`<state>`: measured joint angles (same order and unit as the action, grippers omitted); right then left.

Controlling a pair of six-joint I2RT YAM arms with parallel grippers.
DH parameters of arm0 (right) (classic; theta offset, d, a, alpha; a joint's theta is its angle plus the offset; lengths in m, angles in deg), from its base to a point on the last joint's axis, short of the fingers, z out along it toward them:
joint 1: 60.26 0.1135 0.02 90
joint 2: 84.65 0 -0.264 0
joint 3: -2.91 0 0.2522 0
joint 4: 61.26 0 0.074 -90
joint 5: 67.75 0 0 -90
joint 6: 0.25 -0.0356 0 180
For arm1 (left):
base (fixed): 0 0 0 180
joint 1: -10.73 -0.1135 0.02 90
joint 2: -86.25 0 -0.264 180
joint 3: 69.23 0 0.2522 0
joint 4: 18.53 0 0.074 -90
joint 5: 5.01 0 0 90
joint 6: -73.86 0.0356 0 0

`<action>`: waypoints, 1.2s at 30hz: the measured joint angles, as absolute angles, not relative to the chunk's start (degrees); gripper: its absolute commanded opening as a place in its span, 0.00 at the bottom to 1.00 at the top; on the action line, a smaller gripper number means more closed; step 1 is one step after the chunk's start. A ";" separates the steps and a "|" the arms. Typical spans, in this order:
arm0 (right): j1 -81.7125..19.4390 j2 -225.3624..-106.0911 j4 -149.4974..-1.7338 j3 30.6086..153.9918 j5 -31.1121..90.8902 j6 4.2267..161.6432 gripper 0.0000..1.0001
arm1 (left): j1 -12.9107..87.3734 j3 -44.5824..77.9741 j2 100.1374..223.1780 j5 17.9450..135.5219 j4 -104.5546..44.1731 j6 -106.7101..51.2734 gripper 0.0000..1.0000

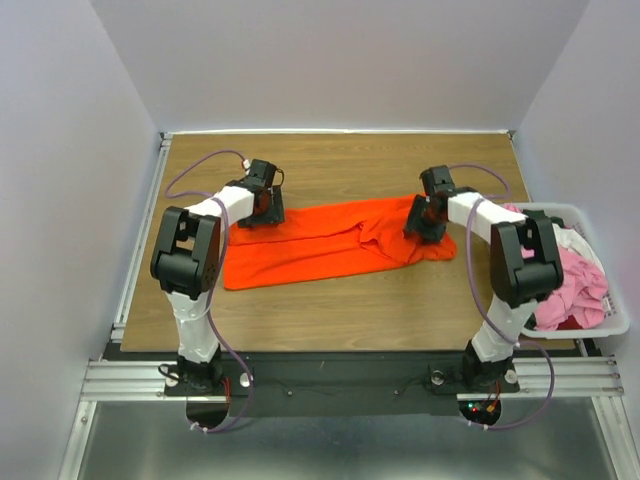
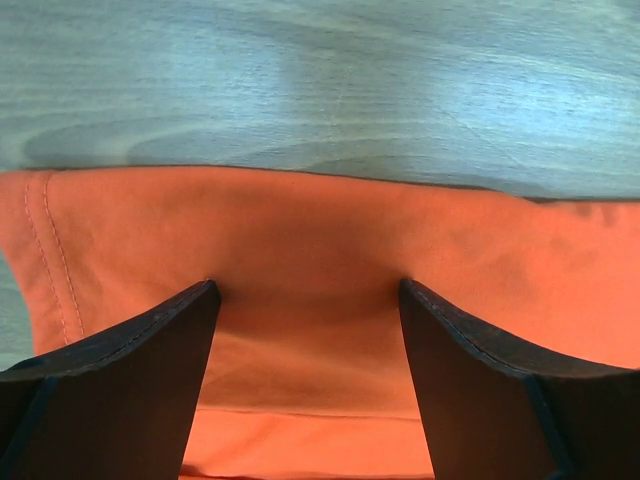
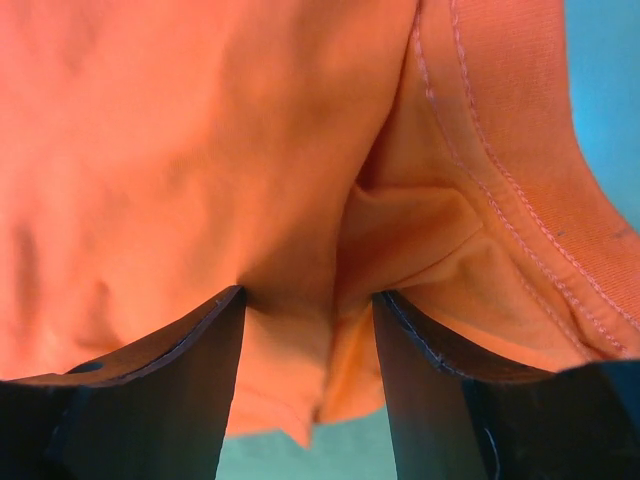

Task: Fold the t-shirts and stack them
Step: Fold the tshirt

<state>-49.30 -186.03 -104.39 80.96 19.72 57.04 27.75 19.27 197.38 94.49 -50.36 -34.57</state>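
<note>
Step in hand, as judged: folding of the first shirt. No folded stack is visible yet.

1. Two arms stand at the near edge, the left arm (image 1: 190, 250) and the right arm (image 1: 520, 260). Both reach forward over the desk (image 1: 330, 305).
2. One white plastic bin (image 1: 600, 330) sits at the right edge of the desk. It holds pink cloth (image 1: 575, 285) and white cloth (image 1: 572, 240). The number of shirts in it cannot be counted.
3. One orange t-shirt (image 1: 310, 245) lies on the desk as a long band running left to right, doubled lengthwise, with its right end bunched.
4. The left jaws stand wide apart over the far left corner of the band. They rest on flat cloth and hold nothing.
5. The right jaws stand partly apart, astride a raised ridge of cloth at the bunched end. No pinch is visible.

Next move, as judged: close each pair of jaws on its end, smooth the bunched end, then carry one end over the other for the crosswise fold. Grasp all layers together so the doubled cloth does not slip apart.
</note>
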 measured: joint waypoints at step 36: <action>-46.29 -179.38 -103.93 93.15 25.73 74.18 0.48 | 39.35 5.10 165.82 84.57 -54.27 -55.08 0.68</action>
